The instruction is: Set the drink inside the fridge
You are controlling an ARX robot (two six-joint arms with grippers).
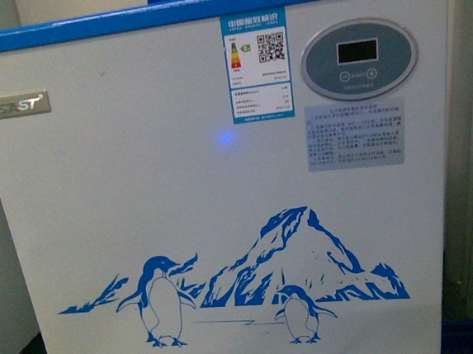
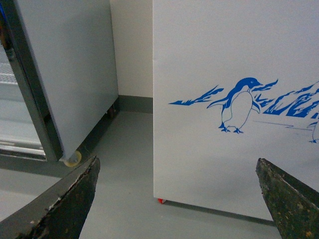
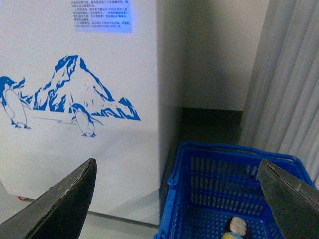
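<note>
Close in front of fridge [image 1: 223,211], white front filling almost all of front view. Blue rim [image 1: 205,10] along top. On front, below rim: energy label [image 1: 257,63], oval control panel [image 1: 359,57] with dark display, grey notice [image 1: 355,134] under panel, small badge [image 1: 20,104] toward left side. Faint blue light spot [image 1: 225,136] below label. Lower down, blue decal [image 1: 297,250] of mountains and two penguins.

Left pincer [image 2: 177,164] released, dark fingers [image 2: 70,204] spread wide, nothing between, held low before fridge's left front corner and apart from it. Red wheel [image 2: 161,200] under that corner, on grey floor [image 2: 124,169]. Left of fridge, across a strip of floor, grey cabinet [image 2: 75,74] on a pale caster [image 2: 73,159].

Right pincer [image 3: 177,165] likewise released, wide apart, empty, held low before fridge's right front corner. Just right of fridge, on floor, blue basket [image 3: 214,189], close to fridge's side; touching or not, cannot tell. Inside basket, a bit of drink [image 3: 234,229], if drink at all: dark top, white band, yellow and blue below, cut by frame edge. Outside fridge, in neither pincer. Pale curtain [image 3: 289,74] beyond basket, right of fridge.
</note>
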